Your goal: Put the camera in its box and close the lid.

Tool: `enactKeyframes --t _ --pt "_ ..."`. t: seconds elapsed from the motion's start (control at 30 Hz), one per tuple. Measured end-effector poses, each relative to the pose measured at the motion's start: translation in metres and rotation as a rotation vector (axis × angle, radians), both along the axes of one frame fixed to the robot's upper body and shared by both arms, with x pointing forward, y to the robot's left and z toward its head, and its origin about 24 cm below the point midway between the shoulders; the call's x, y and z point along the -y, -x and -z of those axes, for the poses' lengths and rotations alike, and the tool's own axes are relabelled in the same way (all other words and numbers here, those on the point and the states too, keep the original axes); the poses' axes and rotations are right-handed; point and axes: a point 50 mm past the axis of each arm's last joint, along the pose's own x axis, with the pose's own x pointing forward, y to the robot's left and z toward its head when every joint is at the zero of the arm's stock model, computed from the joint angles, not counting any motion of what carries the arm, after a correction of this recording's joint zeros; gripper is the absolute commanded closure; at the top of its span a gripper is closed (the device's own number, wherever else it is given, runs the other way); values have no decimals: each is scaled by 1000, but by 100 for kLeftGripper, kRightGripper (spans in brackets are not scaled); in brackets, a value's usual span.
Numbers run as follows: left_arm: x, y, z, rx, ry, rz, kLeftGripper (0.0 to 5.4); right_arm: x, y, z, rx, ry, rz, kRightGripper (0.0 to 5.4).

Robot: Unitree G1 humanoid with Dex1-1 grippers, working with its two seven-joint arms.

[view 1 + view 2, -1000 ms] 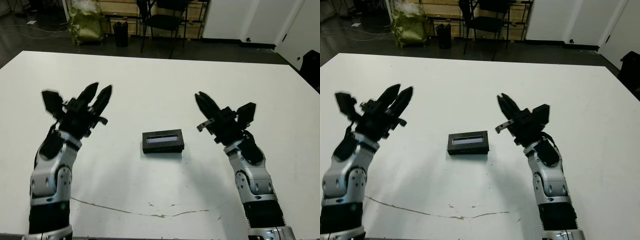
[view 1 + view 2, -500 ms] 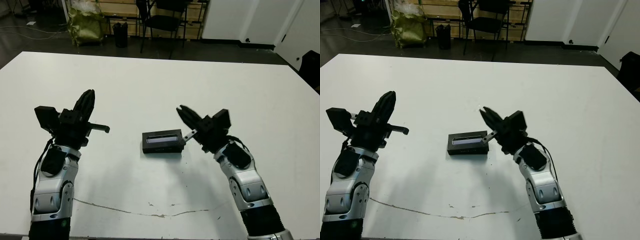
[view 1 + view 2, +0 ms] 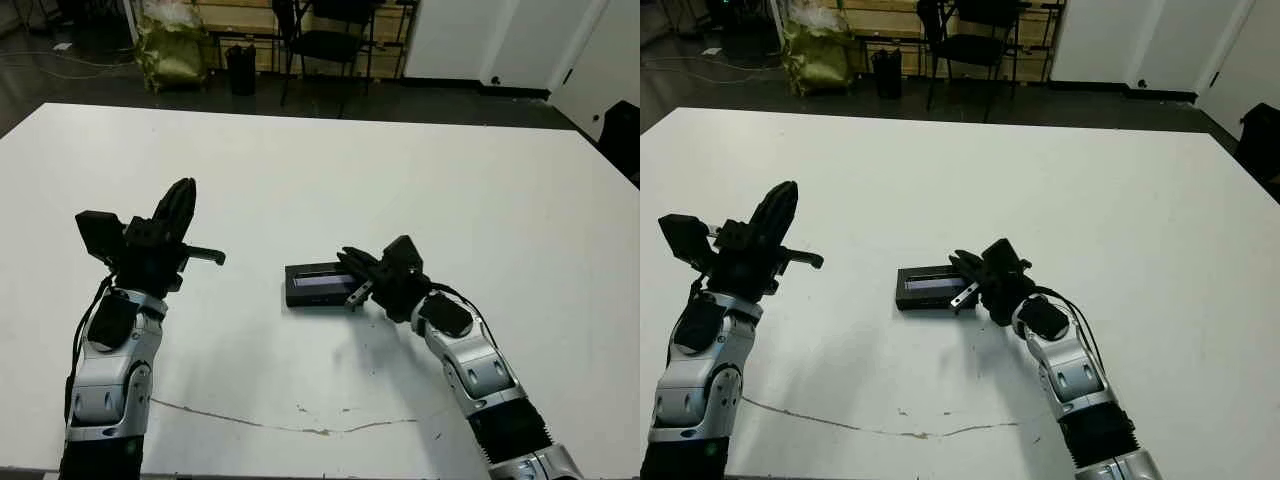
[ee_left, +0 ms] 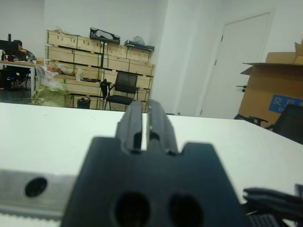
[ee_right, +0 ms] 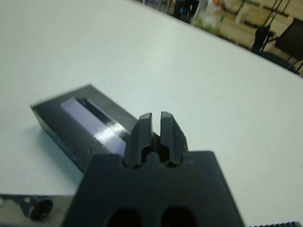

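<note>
The lid (image 3: 322,279), flat and black with a glossy pale strip, lies at the table's centre on the box, whose black side wall (image 3: 318,299) shows below it. No camera shows; no white lining shows either. My right gripper (image 3: 347,262) is shut, low over the lid's right end, and its fingertips look to touch or nearly touch the top. The right wrist view has the shut fingers (image 5: 144,124) just in front of the lid (image 5: 90,118). My left gripper (image 3: 183,192) is shut with nothing in it, raised over the table well left of the box.
A thin crack line (image 3: 300,428) runs across the white table (image 3: 480,180) near its front edge. Beyond the far edge stand a black chair (image 3: 335,40) and a yellow-green bag (image 3: 172,45). Open tabletop surrounds the box on all sides.
My right gripper has swung left and down from beside the box to the lid's right end. The left arm drew back slightly and turned, then held still.
</note>
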Motion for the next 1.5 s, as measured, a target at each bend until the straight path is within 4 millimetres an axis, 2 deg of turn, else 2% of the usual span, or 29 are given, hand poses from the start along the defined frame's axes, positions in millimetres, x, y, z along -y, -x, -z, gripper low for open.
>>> enactKeyframes --t 0.23,0.47,0.6,0.67,0.73,0.87,0.97,1.03,1.23,1.5 --pt "2 1 -6 21 -8 -16 537 6 -3 2 -10 46 -3 540" --pt "2 2 -9 16 -16 -44 537 22 3 6 -19 62 38 540" --pt "2 2 -9 16 -15 -43 537 37 15 17 -70 -10 106 540" --pt "1 2 -9 14 -16 -43 537 41 18 15 -58 -93 141 540" --pt "0 1 -7 7 -17 -45 537 46 16 4 8 -200 179 540" --pt "-4 -1 -4 8 -18 -60 537 63 10 -34 179 -378 261 540" --pt "-7 -3 0 6 -20 -84 537 78 10 -61 275 -414 363 540" --pt "-8 -4 2 2 -28 -106 537 86 12 -68 297 -410 426 540" --pt "-9 -6 7 -42 -44 -176 537 101 12 -58 271 -373 582 540" --pt "-5 -8 19 -174 -103 -263 537 99 12 -37 264 -363 659 540"
